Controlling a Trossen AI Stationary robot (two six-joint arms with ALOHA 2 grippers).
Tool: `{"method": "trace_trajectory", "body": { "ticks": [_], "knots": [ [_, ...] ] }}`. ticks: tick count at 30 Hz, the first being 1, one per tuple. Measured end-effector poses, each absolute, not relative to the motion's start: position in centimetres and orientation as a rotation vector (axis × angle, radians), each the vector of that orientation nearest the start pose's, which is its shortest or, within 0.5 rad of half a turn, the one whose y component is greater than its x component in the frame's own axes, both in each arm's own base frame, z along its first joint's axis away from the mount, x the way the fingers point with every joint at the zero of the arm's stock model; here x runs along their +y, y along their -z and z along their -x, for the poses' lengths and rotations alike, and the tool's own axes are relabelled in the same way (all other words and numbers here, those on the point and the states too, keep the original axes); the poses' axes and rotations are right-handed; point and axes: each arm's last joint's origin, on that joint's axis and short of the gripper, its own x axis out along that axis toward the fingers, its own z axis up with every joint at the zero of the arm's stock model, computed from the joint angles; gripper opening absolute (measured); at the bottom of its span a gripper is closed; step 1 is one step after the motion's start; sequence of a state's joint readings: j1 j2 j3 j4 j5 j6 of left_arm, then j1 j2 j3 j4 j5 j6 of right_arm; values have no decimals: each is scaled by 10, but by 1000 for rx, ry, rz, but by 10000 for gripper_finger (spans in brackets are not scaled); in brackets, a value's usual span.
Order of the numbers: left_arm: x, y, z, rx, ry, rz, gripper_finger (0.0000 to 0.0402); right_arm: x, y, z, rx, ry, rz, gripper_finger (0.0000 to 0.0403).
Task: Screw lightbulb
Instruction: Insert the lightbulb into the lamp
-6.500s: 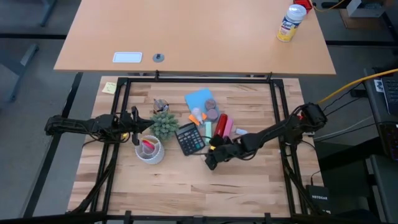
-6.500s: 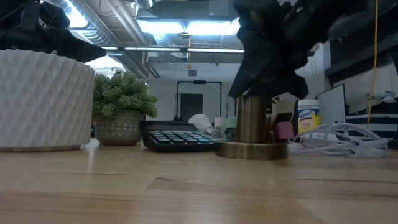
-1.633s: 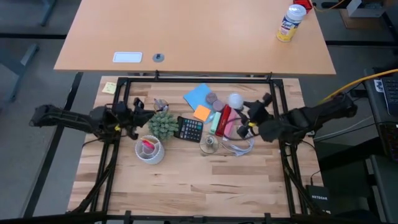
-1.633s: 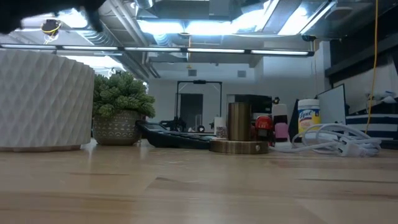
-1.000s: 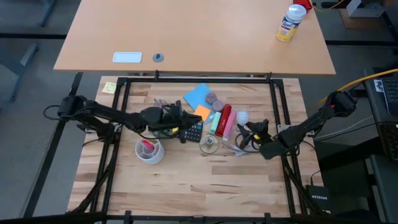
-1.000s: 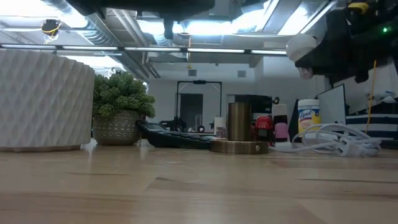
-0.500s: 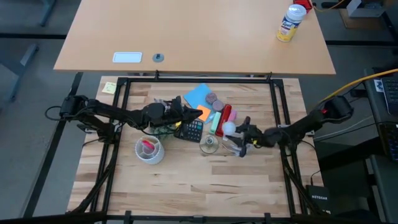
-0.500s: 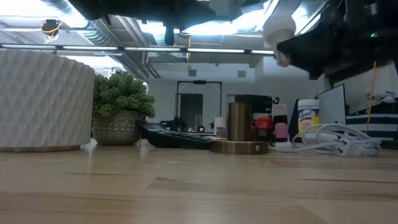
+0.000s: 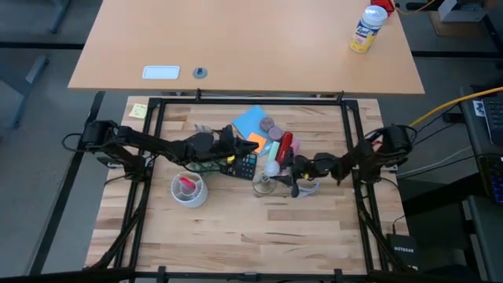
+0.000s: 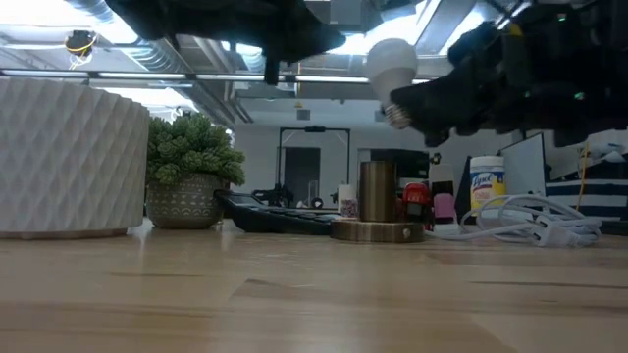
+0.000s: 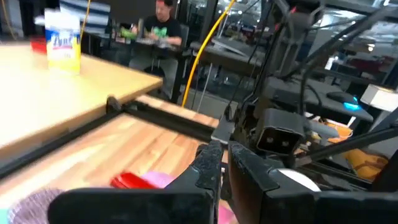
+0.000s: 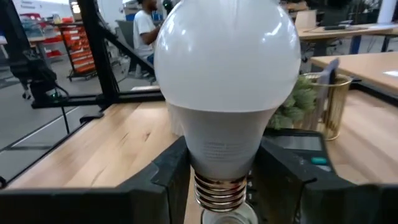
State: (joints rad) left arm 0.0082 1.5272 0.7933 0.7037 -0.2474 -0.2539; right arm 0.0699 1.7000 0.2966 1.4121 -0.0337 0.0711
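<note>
The white lightbulb [image 9: 273, 167] hangs in my right gripper [image 9: 283, 168], which is shut on it. In the low view the lightbulb [image 10: 392, 61] is tilted, its greyish screw end [image 10: 397, 116] down, just above the brass socket [image 10: 377, 191] that stands on a round brass base [image 9: 263, 185]. My left gripper [image 9: 236, 145] hovers shut over the black calculator [image 9: 245, 163] and touches nothing; its fingers [image 11: 208, 177] lie together in the left wrist view. My right gripper pinches the lightbulb's white neck [image 12: 202, 152], just above the screw threads [image 12: 217, 186], between its two fingers [image 12: 171, 177]. The fingers come about level from the table's right side. The lightbulb is lifted clear, glass dome up and screw end down, over the socket.
A white ribbed cup [image 9: 189, 189] and a small potted plant [image 10: 191, 162] stand left of the calculator. A coiled white cable [image 10: 530, 221] lies right of the brass base. A red item [image 9: 283, 145] and blue paper [image 9: 250, 123] lie behind.
My right gripper has carried the lightbulb toward the table's left, from beside the white cable to over the brass socket, and the bulb now tilts with its screw end down. My left gripper has shifted a little toward the right over the calculator.
</note>
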Motion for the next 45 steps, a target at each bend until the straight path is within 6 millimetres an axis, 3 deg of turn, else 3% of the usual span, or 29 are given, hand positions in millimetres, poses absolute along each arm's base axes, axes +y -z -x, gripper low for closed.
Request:
{"method": "trace_trajectory", "body": {
  "ticks": [5,28,45],
  "knots": [
    [9,-236,-334,-33,-252,258,21,20,-124,-263,28,-106,-71,154],
    [0,-234,-336,-34,-224,236,21,19,-95,-269,63,-59,-78,154],
    [-37,-220,-333,123,-122,234,21,19,-94,-269,79,-59,-77,154]
  ]
}}
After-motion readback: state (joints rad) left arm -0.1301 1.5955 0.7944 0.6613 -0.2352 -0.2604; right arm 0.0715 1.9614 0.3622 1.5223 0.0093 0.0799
